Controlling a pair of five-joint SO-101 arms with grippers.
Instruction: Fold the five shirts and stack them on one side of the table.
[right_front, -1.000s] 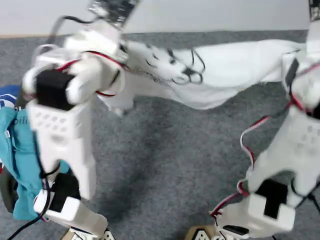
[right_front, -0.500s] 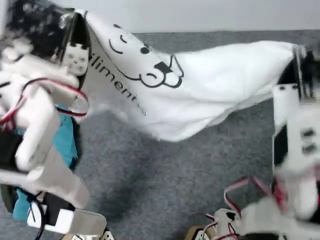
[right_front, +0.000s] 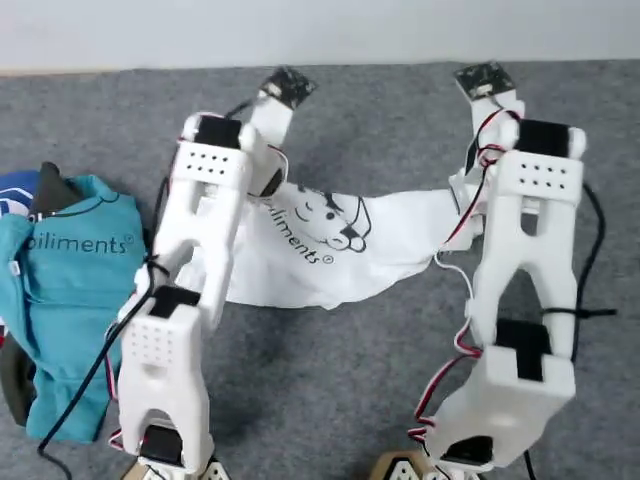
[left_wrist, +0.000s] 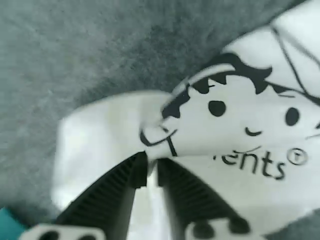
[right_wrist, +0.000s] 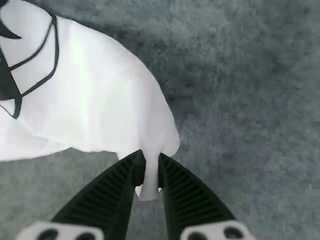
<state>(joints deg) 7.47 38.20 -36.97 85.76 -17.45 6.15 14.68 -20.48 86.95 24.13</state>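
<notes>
Both arm bases sit at the near desk edge. The left arm (right_front: 190, 290) and right arm (right_front: 525, 260) stretch away side by side, elbows up and wrists bent down onto the cloth.

The left gripper (left_wrist: 147, 170) has its black jaws nearly pressed together, pinching a fold of the white shirt (right_front: 330, 250) just beside the cartoon face print. The right gripper (right_wrist: 147, 167) is pinching too, with a narrow tab of the shirt's edge caught between its jaws.

The white shirt is held stretched between the two arms, mid-desk, print up. It sags toward the near side and its ends run under each wrist.

On the left arm's side is a loose pile. A teal shirt (right_front: 70, 290) lies on top, a dark garment (right_front: 15, 385) pokes out nearer, and a blue one (right_front: 15, 190) shows at the far end. The pile is unfolded and apart from the white shirt.

The desk (right_front: 330, 380) has a grey, carpet-like cover. A pale wall (right_front: 320, 30) runs along its far edge.

From above, the wrists cover the jaws, and the wrist views give the actual pinch. The high view gives the pile and the whole shirt outline. The left wrist view catches a sliver of teal at one corner.
</notes>
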